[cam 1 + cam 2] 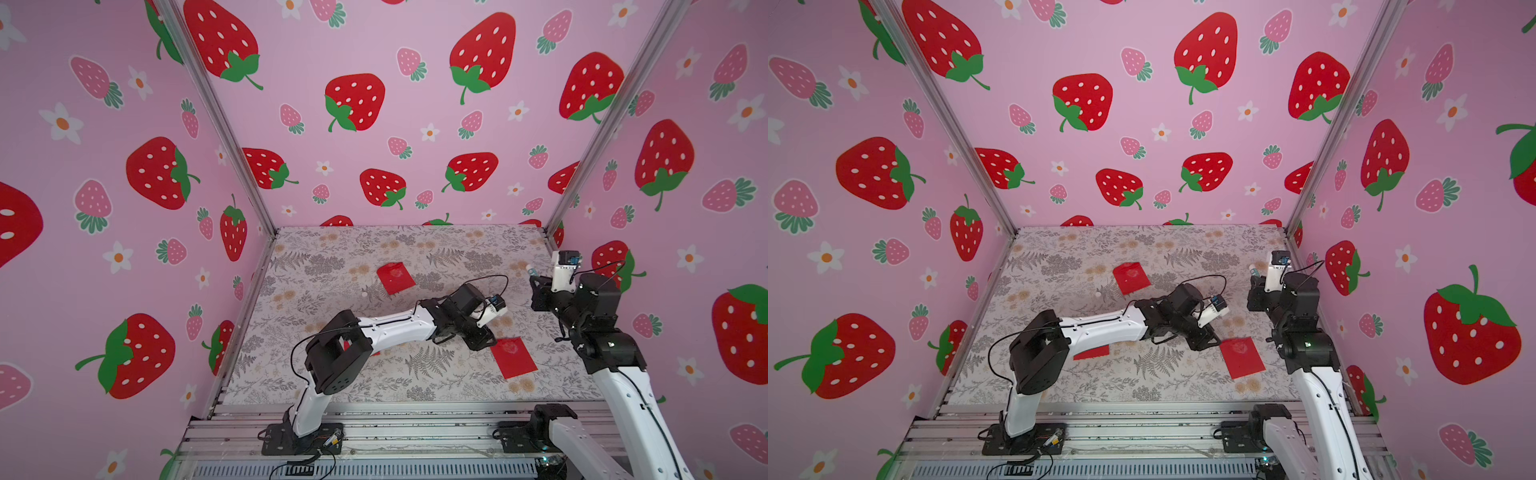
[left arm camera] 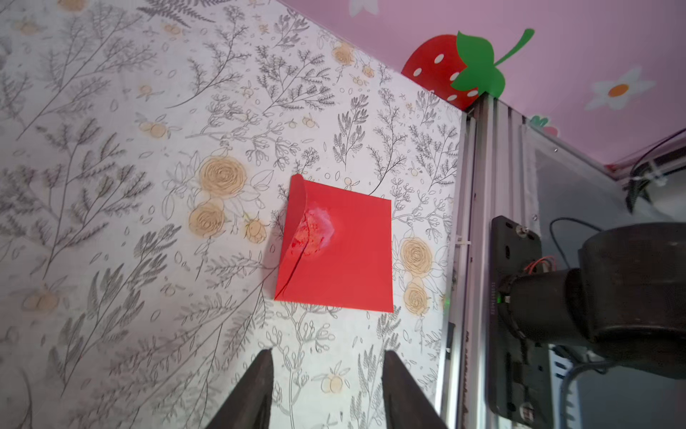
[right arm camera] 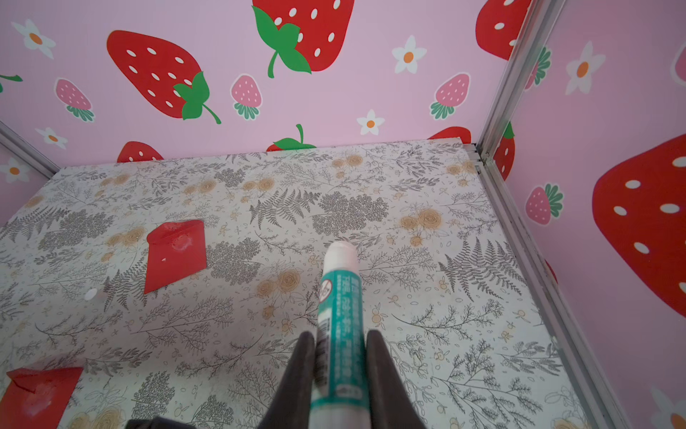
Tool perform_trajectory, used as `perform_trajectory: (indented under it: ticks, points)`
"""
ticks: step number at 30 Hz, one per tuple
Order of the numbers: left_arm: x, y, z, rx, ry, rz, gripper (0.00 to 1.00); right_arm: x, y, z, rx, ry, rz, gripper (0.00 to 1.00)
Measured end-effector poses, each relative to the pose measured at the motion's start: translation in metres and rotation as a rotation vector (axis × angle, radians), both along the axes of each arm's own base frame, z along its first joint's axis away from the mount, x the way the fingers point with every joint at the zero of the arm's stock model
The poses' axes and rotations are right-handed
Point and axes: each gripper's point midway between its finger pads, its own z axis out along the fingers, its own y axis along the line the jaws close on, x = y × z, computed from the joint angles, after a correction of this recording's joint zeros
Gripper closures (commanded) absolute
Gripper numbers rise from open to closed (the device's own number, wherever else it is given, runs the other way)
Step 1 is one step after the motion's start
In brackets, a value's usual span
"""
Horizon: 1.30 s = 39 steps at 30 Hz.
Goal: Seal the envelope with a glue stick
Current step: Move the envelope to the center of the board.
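A red envelope (image 1: 513, 357) (image 1: 1241, 357) lies flat on the flowered table at the front right. In the left wrist view the envelope (image 2: 345, 256) shows a whitish smear at its flap, and the flap edge is slightly lifted. My left gripper (image 2: 326, 356) (image 1: 482, 337) hovers just short of it, open, with nothing between the fingers. My right gripper (image 3: 339, 338) (image 1: 535, 279) is raised near the right wall, shut on the glue stick (image 3: 339, 315) (image 1: 530, 270). The white tube with its teal label sticks out past the fingertips, away from the envelope.
A second red envelope (image 1: 396, 277) (image 3: 176, 254) lies further back, with a small white round piece (image 1: 365, 294) (image 3: 90, 294) beside it. A third red envelope (image 1: 1092, 352) is partly hidden under the left arm. Aluminium frame rails (image 1: 374, 419) border the front edge, pink walls the sides.
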Motion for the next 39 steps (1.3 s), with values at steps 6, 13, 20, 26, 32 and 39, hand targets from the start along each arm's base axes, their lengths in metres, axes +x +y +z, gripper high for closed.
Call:
perform_trajectory:
  ticks: [6, 13, 20, 26, 32, 39]
  points:
    - [0.000, -0.021, -0.044, 0.071, -0.072, -0.080, 0.53, -0.006, -0.002, -0.002, 0.014, 0.013, 0.005, 1.00]
    - [0.010, -0.031, -0.080, 0.132, -0.137, -0.100, 0.53, -0.009, 0.000, -0.001, 0.019, 0.012, 0.017, 1.00]
    - [0.022, -0.043, -0.091, 0.142, -0.191, -0.109, 0.59, -0.010, 0.001, -0.001, 0.013, 0.012, 0.027, 1.00]
    - [0.026, -0.049, -0.092, 0.138, -0.216, -0.120, 0.73, -0.011, 0.002, -0.002, 0.013, 0.013, 0.032, 1.00]
    - [0.025, -0.049, -0.093, 0.140, -0.225, -0.128, 0.86, -0.014, 0.002, 0.001, 0.010, 0.001, 0.034, 1.00]
    - [0.020, -0.033, -0.092, 0.156, -0.231, -0.112, 0.92, -0.015, 0.004, -0.010, 0.032, 0.055, 0.040, 1.00]
